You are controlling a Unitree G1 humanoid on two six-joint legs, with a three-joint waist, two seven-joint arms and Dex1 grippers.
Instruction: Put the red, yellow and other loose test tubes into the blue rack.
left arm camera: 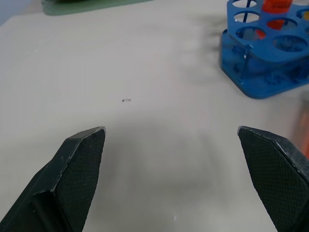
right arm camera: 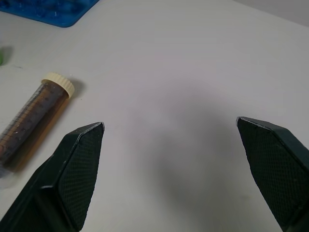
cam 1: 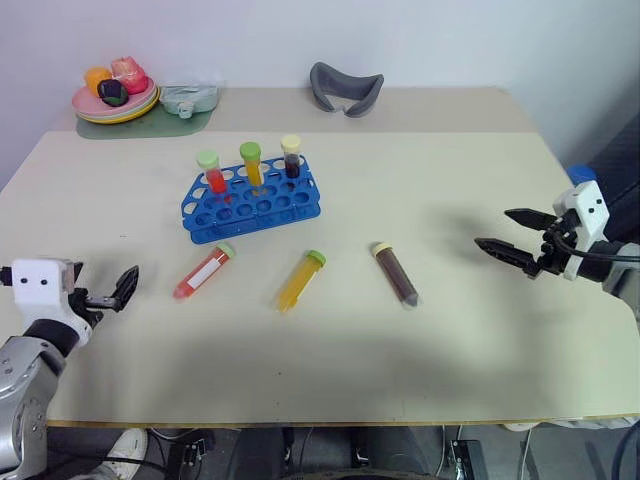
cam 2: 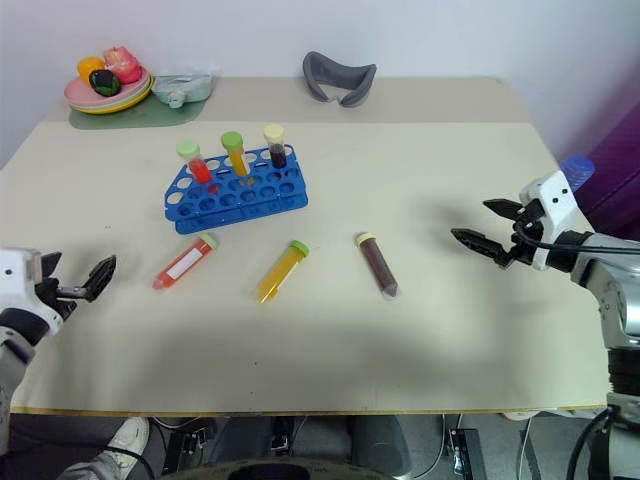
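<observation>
The blue rack stands mid-table with three capped tubes upright in its back row. In front of it lie three loose test tubes: a red one, a yellow one and a dark brown one. My left gripper hovers open at the table's near left, left of the red tube, with nothing between its fingers. Over at the right, my right gripper is open and empty, pointing toward the brown tube, well short of it. The rack's corner shows in the left wrist view.
A plate of toy food on a green mat sits at the back left beside a pale green container. A grey curved object lies at the back centre. A blue-capped item is off the table's right edge.
</observation>
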